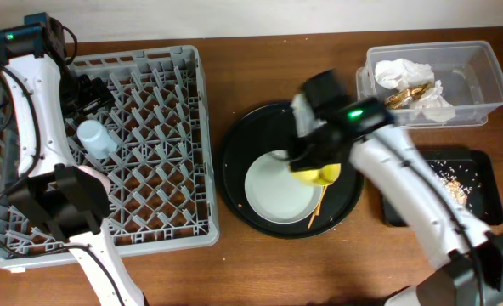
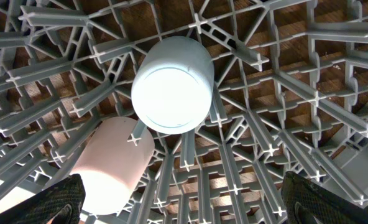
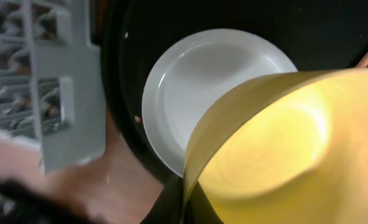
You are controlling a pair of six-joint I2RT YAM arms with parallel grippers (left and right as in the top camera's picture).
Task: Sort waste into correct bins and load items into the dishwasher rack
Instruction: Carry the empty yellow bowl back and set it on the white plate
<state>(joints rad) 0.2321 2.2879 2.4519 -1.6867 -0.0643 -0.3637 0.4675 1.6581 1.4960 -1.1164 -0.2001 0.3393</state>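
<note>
My right gripper (image 3: 183, 200) pinches only the yellow bowl (image 3: 277, 143) by its thin rim (left gripper (image 2: 184, 202) gapes, empty); a swing could slip it onto the plate (image 3: 196, 81).

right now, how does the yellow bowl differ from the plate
The yellow bowl is bright yellow and deep; the plate is pale and shallow. The bowl is tilted in the right gripper's grip; the plate lies flat on the round black tray. Both are round and outside the dishwasher rack.
</note>
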